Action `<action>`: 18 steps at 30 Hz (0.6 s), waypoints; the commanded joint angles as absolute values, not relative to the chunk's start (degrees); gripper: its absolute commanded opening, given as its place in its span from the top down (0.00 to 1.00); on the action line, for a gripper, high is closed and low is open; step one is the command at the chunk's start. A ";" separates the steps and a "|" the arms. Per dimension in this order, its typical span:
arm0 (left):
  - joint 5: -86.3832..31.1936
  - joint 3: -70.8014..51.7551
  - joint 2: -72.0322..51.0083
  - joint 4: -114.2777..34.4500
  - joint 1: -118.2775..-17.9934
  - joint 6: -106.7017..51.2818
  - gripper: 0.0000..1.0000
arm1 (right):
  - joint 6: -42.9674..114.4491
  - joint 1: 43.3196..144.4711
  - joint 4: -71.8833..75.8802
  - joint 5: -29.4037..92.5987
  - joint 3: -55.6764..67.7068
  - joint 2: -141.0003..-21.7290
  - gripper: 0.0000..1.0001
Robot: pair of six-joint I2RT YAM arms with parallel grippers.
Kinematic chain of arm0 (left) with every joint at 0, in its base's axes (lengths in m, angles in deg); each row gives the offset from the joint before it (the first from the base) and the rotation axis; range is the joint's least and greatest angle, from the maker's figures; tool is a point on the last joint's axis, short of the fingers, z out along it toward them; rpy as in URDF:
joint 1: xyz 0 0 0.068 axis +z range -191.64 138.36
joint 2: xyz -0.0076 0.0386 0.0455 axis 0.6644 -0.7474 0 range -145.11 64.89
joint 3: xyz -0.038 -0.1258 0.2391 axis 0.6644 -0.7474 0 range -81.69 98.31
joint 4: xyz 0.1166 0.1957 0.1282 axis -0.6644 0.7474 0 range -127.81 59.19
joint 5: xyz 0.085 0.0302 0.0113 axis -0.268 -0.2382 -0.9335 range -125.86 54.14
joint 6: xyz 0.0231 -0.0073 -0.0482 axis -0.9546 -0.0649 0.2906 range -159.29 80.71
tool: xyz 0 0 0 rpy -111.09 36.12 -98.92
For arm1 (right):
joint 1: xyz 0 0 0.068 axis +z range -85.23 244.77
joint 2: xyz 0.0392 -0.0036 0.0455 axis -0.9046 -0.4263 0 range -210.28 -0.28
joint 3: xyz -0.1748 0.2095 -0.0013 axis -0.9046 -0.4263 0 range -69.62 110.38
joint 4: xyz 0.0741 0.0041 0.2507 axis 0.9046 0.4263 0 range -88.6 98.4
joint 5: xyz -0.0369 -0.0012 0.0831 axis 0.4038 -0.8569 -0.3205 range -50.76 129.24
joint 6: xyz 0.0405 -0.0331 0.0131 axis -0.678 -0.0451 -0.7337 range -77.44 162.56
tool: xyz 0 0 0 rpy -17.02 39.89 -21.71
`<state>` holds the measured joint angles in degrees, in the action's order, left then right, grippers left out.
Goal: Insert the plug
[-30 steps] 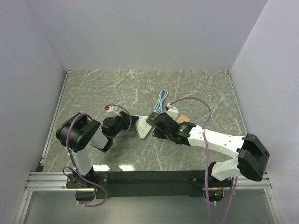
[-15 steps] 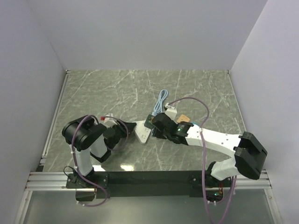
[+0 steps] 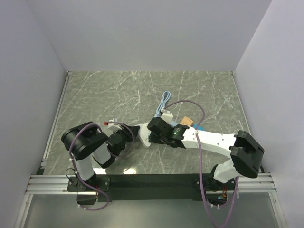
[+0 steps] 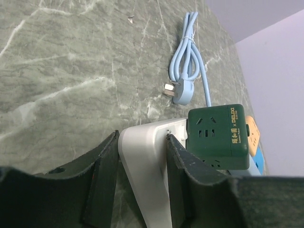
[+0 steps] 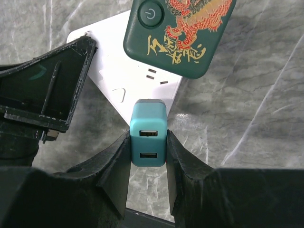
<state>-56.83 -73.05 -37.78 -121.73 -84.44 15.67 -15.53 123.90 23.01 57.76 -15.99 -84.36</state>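
**Step in hand:** alignment before insertion. I have the right gripper (image 5: 148, 148) clamped on the teal block-shaped charger plug with two USB ports (image 5: 148, 130). Its fingers (image 5: 118, 164) press flat against both side faces with no gap showing. The plug's port face is toward the wrist camera. Its far end is over the near edge of the white plastic power strip (image 5: 124, 78), which the left gripper holds tilted above the green marble-patterned table (image 3: 95, 90). The prongs are hidden behind the plug body, so I cannot tell whether they touch the strip.

The left gripper (image 4: 142, 148) braces that strip. Its fingers (image 4: 102, 175) stand a narrow way apart, one on the socket face and one on the back of the strip's corner, closed against it. A dark green cube adapter (image 5: 178, 33) sits on the strip just beyond the plug. A pair of free socket slots shows between cube and plug.

**Next move, as I judge it:**
1. Advance the plug toward the free slots, prongs square to the strip face and clear of the cube's edge.
2. Press straight in while the left grip takes the reaction.

**Risk:** a tilted plug may jam or skid the strip.

The coiled light blue cable (image 4: 190, 61) lies well apart from the work.
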 commanded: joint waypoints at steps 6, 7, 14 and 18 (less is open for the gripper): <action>-61.08 -75.19 -39.96 -127.19 -87.07 11.60 1.00 | -19.49 125.06 19.34 58.04 -14.60 -84.92 1.00; -61.17 -75.19 -40.05 -127.19 -87.16 11.51 1.00 | -20.19 125.50 19.68 58.40 -14.60 -84.84 1.00; -61.61 -75.10 -39.96 -127.28 -87.69 11.07 1.00 | -22.57 126.47 20.91 60.15 -14.25 -85.71 1.00; -62.13 -75.63 -39.43 -127.02 -87.78 10.98 1.00 | -23.97 126.64 21.17 61.29 -14.33 -86.33 1.00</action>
<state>-61.46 -73.57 -38.06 -122.32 -87.00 15.93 -21.58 126.20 21.57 58.05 -15.99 -85.38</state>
